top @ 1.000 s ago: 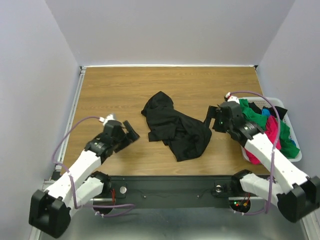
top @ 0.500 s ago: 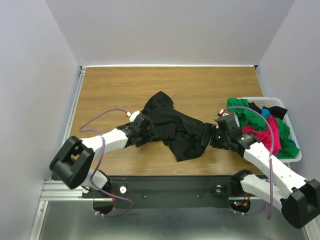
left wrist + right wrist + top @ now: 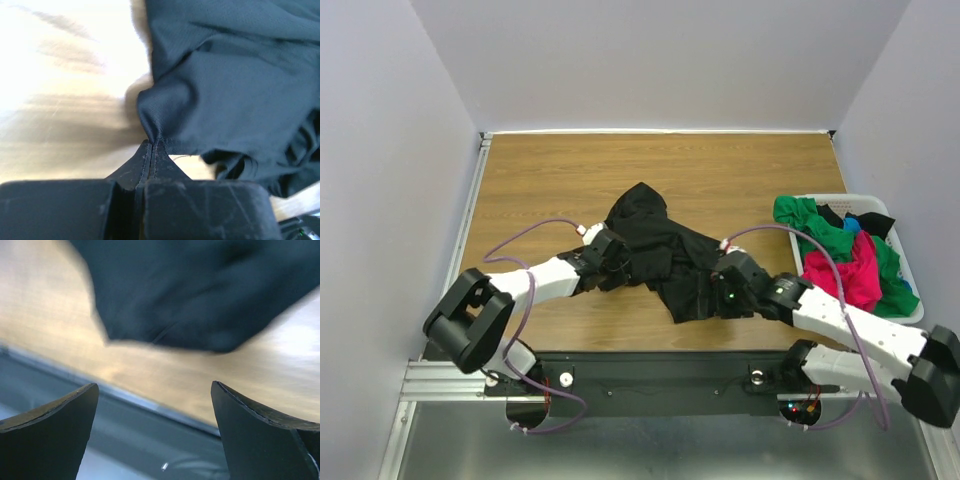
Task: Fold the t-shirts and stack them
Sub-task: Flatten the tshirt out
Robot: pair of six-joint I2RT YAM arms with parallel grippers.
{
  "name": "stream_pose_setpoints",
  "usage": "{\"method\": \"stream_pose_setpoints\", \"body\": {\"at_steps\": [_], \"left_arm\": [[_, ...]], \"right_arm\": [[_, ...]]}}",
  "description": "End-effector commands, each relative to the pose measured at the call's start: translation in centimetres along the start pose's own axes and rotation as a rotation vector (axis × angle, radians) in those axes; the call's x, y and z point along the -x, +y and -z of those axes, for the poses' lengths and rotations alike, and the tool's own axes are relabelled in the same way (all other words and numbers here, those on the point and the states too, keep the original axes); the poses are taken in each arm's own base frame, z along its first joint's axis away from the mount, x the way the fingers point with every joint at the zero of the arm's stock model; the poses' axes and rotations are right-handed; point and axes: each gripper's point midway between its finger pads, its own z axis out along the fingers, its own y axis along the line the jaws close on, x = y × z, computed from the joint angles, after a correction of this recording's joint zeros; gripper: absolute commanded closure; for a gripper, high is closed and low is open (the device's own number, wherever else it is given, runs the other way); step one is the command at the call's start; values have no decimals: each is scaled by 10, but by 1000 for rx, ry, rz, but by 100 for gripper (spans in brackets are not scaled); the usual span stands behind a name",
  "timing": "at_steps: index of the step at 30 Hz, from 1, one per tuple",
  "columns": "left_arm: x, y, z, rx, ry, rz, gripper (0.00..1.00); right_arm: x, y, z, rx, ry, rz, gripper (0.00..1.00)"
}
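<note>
A large black t-shirt (image 3: 665, 255) lies crumpled in the middle of the wooden table. My left gripper (image 3: 618, 262) is at its left edge. In the left wrist view that gripper (image 3: 152, 142) is shut on a pinched fold of the black t-shirt (image 3: 240, 85). My right gripper (image 3: 712, 292) sits low at the shirt's near right edge. In the right wrist view it (image 3: 155, 390) stands open, with the black t-shirt (image 3: 200, 295) just beyond the fingertips and nothing between them. Green (image 3: 810, 222), pink (image 3: 850, 275) and blue (image 3: 851, 226) t-shirts lie heaped in the basket.
A white plastic basket (image 3: 840, 197) stands at the table's right edge, close behind my right arm. The table's near edge and a metal rail (image 3: 150, 440) run directly under the right gripper. Walls close in the table on three sides.
My left gripper reached the black t-shirt's left edge and shut on a fold of it. My right arm swung from beside the basket down to the shirt's near right edge, still open.
</note>
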Motion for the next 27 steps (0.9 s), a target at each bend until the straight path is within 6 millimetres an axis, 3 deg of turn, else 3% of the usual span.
{"method": "stream_pose_setpoints", "body": {"at_steps": [1,2,6,8,15,18,19,21,22,24,25,27], "left_arm": [[4,1,25,-21,-35,21,100],[4,2,28,-22,-39,23,100],[4,5,38,-37,-50,27,100],[1,7,42,-46,-42,26,100],[9,9,53,-42,-86,29,100],[13,8,54,-41,-100,30,100],[15,8,55,-34,-106,30,100],[19,7,56,-26,-115,30,100],[20,6,57,-23,-121,29,100],[24,4,59,-23,-129,30,100],[27,4,60,-13,-142,29,100],[35,2,64,-5,-165,26,100]], "right_arm": [[3,40,-13,-10,-58,40,0],[6,39,-19,-39,-66,27,0],[-12,51,-46,-133,-54,70,0],[-9,63,-53,-146,-88,74,2],[-12,50,-83,-278,-118,31,15],[-18,38,-88,-318,-124,-5,42],[-22,31,-89,-332,-120,-21,55],[-20,27,-84,-330,-142,-41,67],[-23,20,-82,-341,-145,-52,79],[-17,19,-75,-332,-174,-53,89],[-15,19,-71,-326,-175,-38,99],[-8,27,-60,-289,-189,-26,100]]}}
